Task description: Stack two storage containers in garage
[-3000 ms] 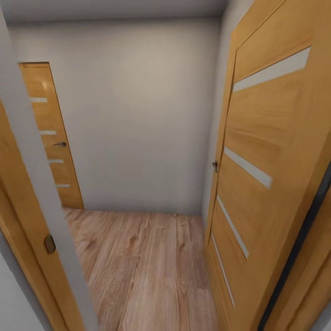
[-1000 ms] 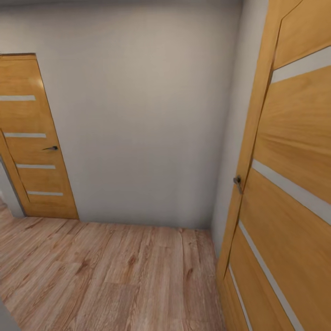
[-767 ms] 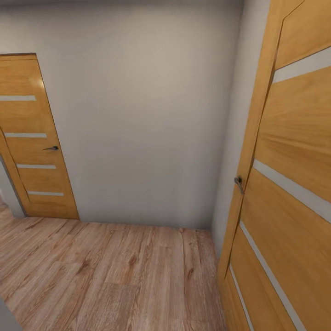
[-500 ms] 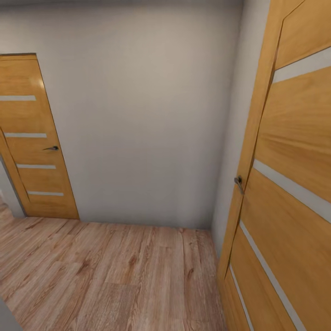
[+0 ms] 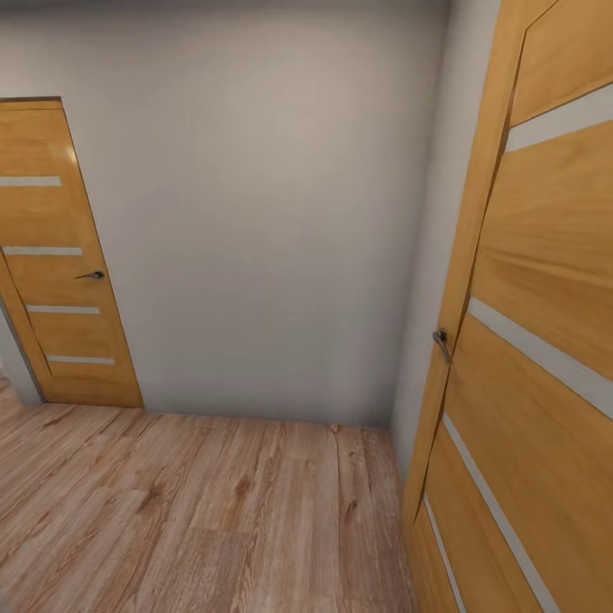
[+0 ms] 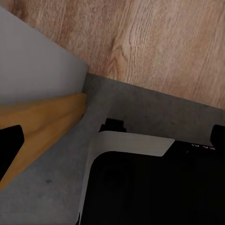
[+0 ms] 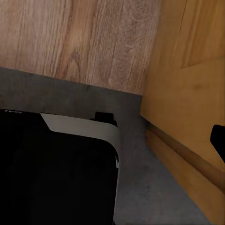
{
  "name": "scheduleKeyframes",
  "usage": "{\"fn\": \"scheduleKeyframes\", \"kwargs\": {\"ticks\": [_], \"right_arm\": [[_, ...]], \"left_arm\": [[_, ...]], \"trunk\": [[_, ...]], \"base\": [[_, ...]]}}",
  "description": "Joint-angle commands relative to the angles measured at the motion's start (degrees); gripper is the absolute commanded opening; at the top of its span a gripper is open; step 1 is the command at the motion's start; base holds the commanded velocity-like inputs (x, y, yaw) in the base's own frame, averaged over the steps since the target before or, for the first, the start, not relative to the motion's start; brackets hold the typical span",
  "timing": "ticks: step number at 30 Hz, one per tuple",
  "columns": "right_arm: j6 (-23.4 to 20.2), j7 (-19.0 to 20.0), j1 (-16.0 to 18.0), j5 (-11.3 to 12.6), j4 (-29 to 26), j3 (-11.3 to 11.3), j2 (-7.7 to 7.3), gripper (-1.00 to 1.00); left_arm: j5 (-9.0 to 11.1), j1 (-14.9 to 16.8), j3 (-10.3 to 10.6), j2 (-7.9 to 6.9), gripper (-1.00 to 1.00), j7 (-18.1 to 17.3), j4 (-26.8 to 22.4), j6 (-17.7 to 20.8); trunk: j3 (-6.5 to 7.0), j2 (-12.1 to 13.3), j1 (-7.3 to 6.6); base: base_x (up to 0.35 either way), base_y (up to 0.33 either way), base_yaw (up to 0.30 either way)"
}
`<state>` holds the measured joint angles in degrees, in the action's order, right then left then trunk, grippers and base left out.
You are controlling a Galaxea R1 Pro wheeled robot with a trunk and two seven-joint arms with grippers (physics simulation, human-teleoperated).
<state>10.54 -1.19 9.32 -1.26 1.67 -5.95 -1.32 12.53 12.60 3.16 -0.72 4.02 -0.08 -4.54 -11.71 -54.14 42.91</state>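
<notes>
The two storage containers are out of view. My left gripper [image 6: 112, 138] is open, its black fingertips [image 6: 10, 140] wide apart with nothing between them, hanging low over my base. My right gripper [image 7: 112, 136] is open too; one black fingertip [image 7: 218, 138] shows at the frame's edge, and nothing is held. Under my black-and-white base [image 6: 154, 187] lies dark grey concrete floor [image 6: 140, 103], which meets light wood planks [image 6: 154, 42] just ahead. The same grey floor [image 7: 136, 154] and planks [image 7: 84, 37] show in the right wrist view.
The head view looks into a small hallway with a wood plank floor [image 5: 196, 511] and a white wall [image 5: 264, 221] ahead. A shut orange-wood door [image 5: 55, 255] is at far left. An open orange-wood door [image 5: 528, 340] stands close on my right. A door frame [image 6: 42, 117] is close on my left.
Since three seconds ago the camera has passed the left door frame and come closer to the hallway. Over the last second the view has barely shifted, the far door sliding slightly left.
</notes>
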Motion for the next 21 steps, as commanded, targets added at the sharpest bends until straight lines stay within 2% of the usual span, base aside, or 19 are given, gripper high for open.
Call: {"fn": "scheduleKeyframes", "kwargs": {"ticks": [1,21], "right_arm": [[0.3,-0.1,0.1,-0.1,0.2,-0.4,0.00,1.00],[0.3,-0.1,0.1,-0.1,0.2,-0.4,0.00,1.00]], "left_arm": [[0.5,0.0,0.4,0.01,1.00,0.1,0.1,-0.2],[0.5,0.1,0.4,-0.16,1.00,0.0,0.1,0.0]], "trunk": [[-0.08,-0.1,0.00],[-0.08,-0.1,0.00]], "base": [[0.079,-0.002,0.000],[0.303,0.000,0.000]]}}
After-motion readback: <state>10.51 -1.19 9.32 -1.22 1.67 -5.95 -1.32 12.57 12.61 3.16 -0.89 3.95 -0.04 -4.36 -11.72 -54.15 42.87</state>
